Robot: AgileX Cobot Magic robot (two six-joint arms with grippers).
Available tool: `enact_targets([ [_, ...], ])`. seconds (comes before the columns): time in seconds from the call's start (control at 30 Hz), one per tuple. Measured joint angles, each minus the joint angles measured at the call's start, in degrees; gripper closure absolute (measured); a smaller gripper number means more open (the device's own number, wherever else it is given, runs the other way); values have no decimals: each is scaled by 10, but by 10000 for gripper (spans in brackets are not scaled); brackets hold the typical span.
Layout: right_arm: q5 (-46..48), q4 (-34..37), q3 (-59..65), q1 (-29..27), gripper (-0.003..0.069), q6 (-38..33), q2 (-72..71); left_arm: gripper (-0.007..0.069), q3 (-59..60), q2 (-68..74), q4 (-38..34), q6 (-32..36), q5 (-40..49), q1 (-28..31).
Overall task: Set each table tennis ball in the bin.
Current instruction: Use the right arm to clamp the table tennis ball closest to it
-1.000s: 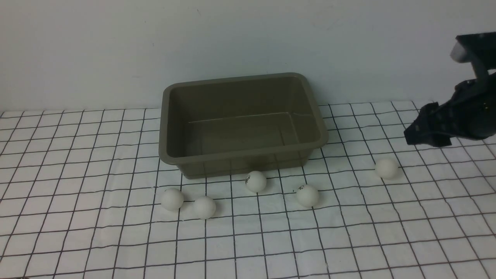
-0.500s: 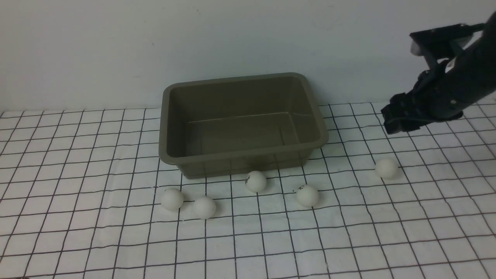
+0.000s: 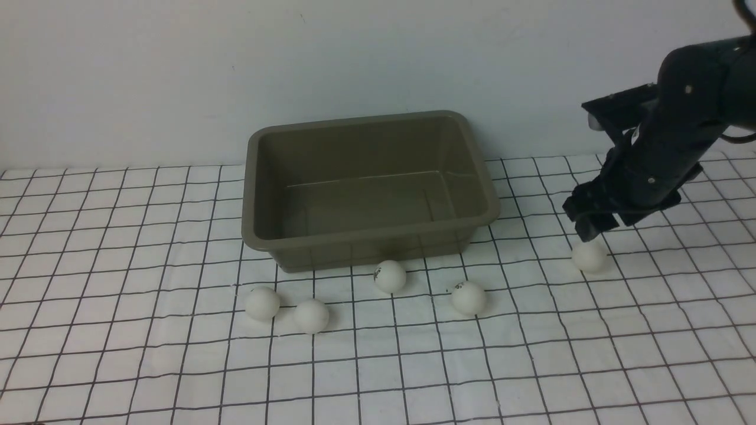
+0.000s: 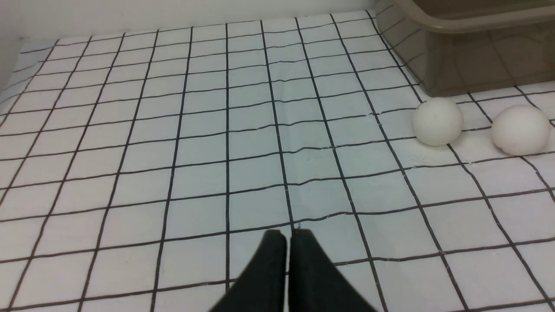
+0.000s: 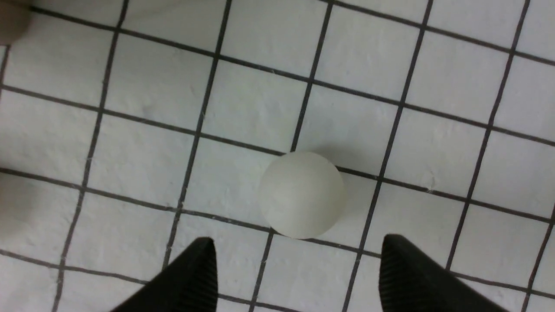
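Observation:
Several white table tennis balls lie on the checked cloth in front of the empty olive-grey bin (image 3: 354,237). The rightmost ball (image 3: 589,256) sits apart from the rest. My right gripper (image 3: 590,229) hangs just above it, open, and it touches nothing. In the right wrist view that ball (image 5: 302,194) lies just ahead of the gripper (image 5: 299,255), between the lines of its two spread fingertips. Two balls (image 4: 437,121) (image 4: 520,130) and a bin corner (image 4: 468,65) show in the left wrist view. My left gripper (image 4: 288,234) is shut and empty, low over the cloth.
Other balls lie at the left (image 3: 262,303) (image 3: 311,316), against the bin's front wall (image 3: 390,276), and right of that (image 3: 469,297). A plain wall (image 3: 177,77) rises right behind the bin. The black-lined white cloth (image 3: 118,265) covers the table.
My right arm has swung left and come down from the far right to just above the rightmost ball. Balls, bin and left gripper have not moved.

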Motion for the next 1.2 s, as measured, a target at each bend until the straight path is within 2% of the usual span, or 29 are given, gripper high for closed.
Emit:
enact_targets([
  [0.93,-54,-26,-5,0,197,23,107,629,0,0,0,0,0,-1],
  [1.0,-57,-26,-5,0,209,23,114,629,0,0,0,0,0,-1],
  [1.13,-60,-33,-5,0,290,33,115,629,0,0,0,0,0,-1],
  [1.2,-56,-38,-14,0,300,35,115,629,0,0,0,0,0,-1],
])
